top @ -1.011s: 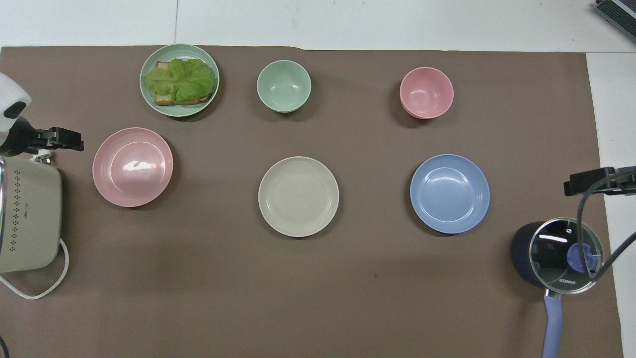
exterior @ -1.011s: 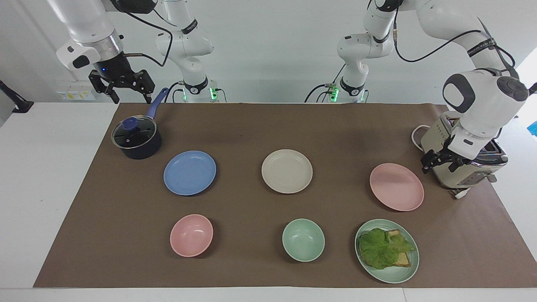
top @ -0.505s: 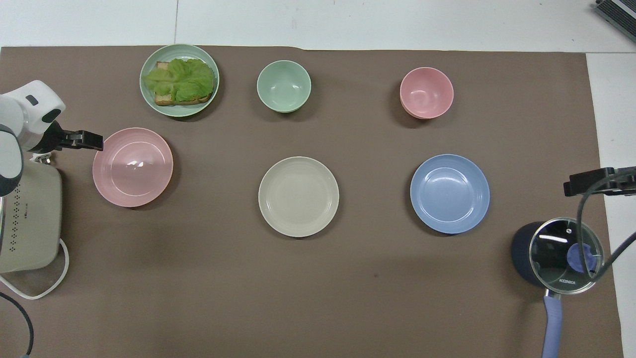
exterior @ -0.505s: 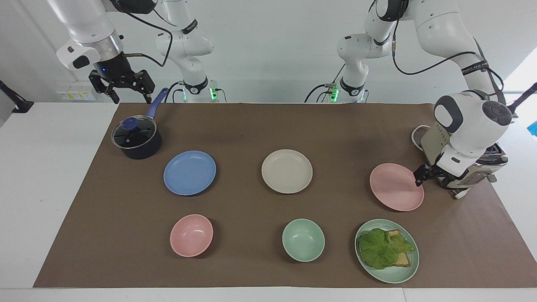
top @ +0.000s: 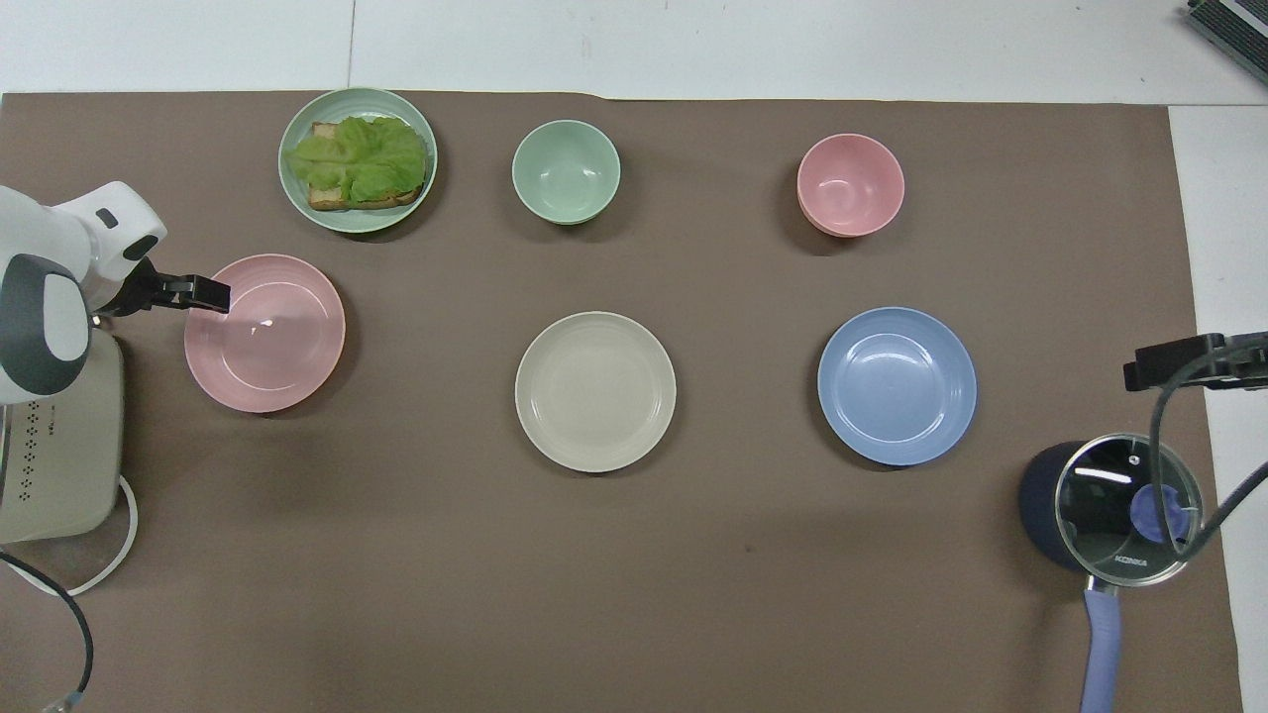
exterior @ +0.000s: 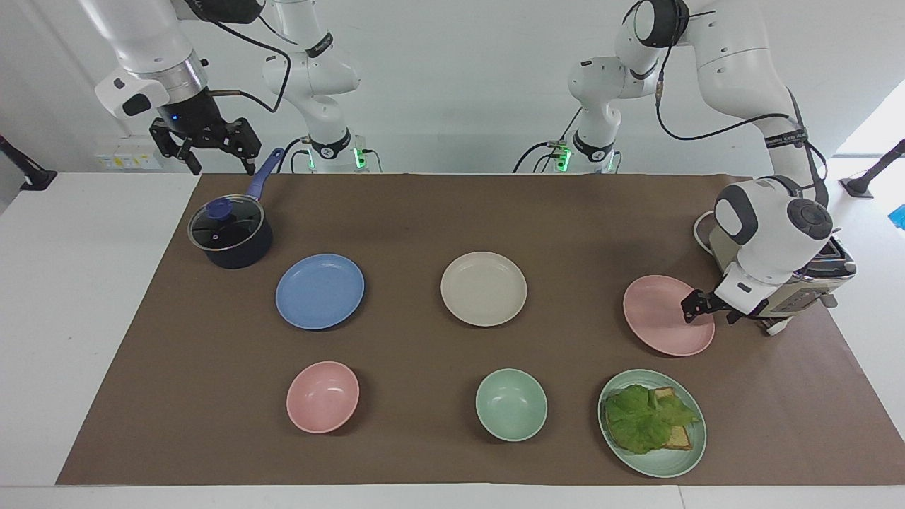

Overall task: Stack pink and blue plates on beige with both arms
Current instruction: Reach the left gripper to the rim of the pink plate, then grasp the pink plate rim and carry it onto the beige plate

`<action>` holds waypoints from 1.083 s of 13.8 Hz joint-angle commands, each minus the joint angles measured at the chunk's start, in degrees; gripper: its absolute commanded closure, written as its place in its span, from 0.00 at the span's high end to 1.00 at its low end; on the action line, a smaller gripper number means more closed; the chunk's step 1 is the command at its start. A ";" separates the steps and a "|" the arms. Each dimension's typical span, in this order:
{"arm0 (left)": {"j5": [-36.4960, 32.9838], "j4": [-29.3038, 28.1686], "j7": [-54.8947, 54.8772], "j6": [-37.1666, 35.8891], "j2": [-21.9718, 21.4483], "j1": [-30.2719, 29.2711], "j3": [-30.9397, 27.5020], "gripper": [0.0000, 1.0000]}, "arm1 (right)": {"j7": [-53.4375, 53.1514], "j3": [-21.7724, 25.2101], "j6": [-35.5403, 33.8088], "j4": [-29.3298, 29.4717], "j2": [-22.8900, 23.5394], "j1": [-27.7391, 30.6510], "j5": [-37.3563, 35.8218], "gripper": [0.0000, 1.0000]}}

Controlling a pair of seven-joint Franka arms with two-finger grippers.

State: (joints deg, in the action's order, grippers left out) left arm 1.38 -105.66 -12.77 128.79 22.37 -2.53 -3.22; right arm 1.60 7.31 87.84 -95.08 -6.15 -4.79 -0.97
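Beige plate (exterior: 483, 288): it is found in the middle of the brown mat (exterior: 452, 212), between the blue plate and the pink plate. Nothing is laid on it yet.

Pink plate (exterior: 664, 314): it lies flat on the mat toward the left arm's end of the table, just beside the toaster (exterior: 813, 279). It is not lifted yet.

Blue plate (exterior: 319, 290): it lies flat on the mat toward the right arm's end of the table, near the lidded pot (exterior: 230, 233) and a little farther from the robots than the pot. It is untouched.

Left gripper (exterior: 696, 305): it is lowered to the rim of the pink plate on the toaster's side. Its fingers are seen apart, and no grip is made so far. Whether a finger already touches the rim cannot be told.

Right gripper (exterior: 201, 145): it is held high, over the table edge beside the pot's handle, with the fingers spread apart and nothing between them. This arm is judged to wait.

Done: no plate is stacked; only the approach to the pink plate is judged to be under way.

Left: the pink plate must be gripped, carried and set on the beige plate; the same is needed for the blue plate.

Other things: a pink bowl (exterior: 322, 396), a green bowl (exterior: 511, 404) and a green plate with sandwich (exterior: 652, 422) are not part of the task.
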 commanded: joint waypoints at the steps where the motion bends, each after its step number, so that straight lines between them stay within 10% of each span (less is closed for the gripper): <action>1: -0.85 -1.47 -0.85 1.12 -0.84 0.33 -0.29 1.00 | 1.04 -0.28 -0.39 -1.07 -1.06 0.84 0.36 1.00; 6: -0.85 -3.06 -1.20 0.24 -1.37 0.42 -0.29 0.90 | 0.95 -0.28 -0.66 -1.07 -1.06 0.84 0.44 1.00; 12: -0.76 -2.88 -1.20 -1.34 -1.11 0.51 -0.20 0.11 | 1.04 -0.19 -0.66 -1.07 -1.23 0.84 0.36 1.00; 15: -0.33 -2.18 -1.29 -2.91 -1.28 0.25 -0.03 0.00 | 1.04 -0.19 -0.66 -1.16 -1.32 0.92 0.44 1.00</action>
State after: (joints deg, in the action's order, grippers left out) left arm 1.37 -107.34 -13.74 127.48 21.51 -2.53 -3.23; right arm 1.60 7.39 87.60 -95.09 -6.28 -4.68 -0.97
